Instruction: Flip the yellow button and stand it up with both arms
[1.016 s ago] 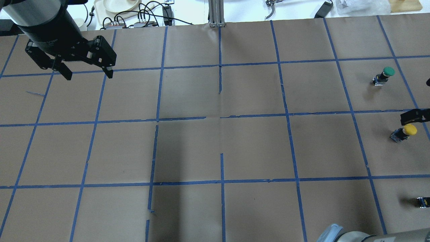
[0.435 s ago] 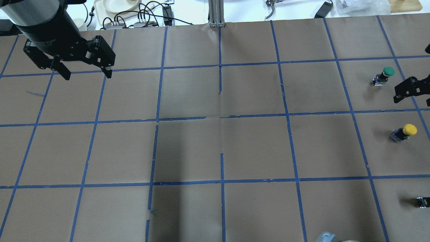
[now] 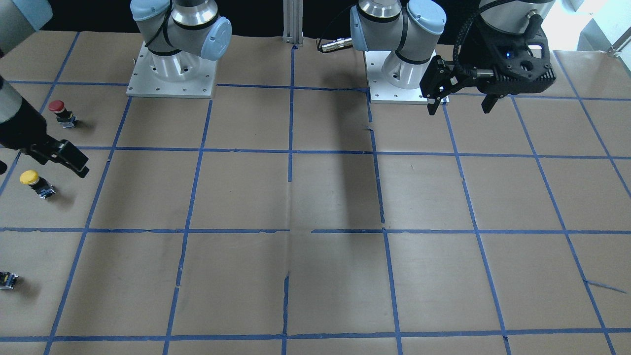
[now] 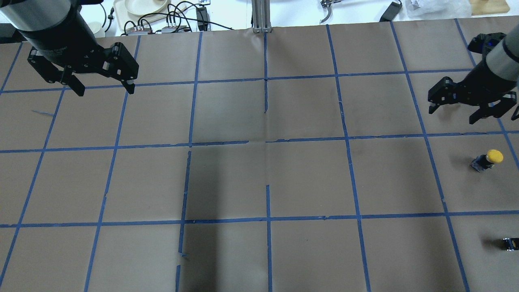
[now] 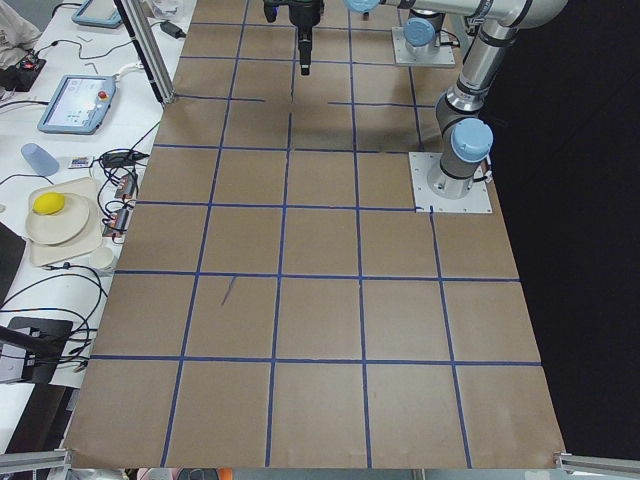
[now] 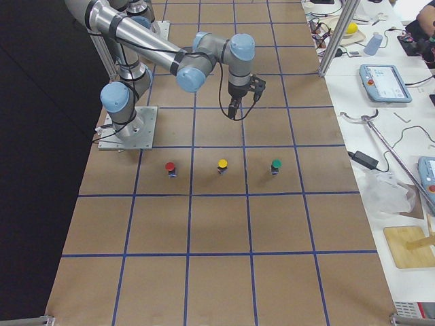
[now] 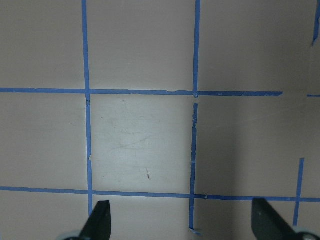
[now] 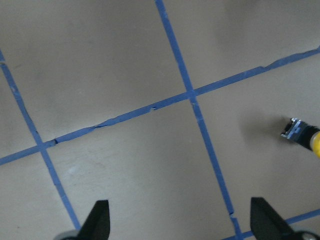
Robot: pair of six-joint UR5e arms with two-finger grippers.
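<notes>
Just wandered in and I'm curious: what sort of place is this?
Probably a robotics lab's test bench: a left arm and a right arm bolted to a paper-covered table gridded with blue tape, with a control tablet alongside.

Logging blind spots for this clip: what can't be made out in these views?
Green button: hidden in the overhead view behind the right gripper; tiny in the exterior right view.
Yellow button: cap cut off by the right wrist view's edge.
Red button: clipped by the overhead view's right edge, but plain in the front view.
</notes>
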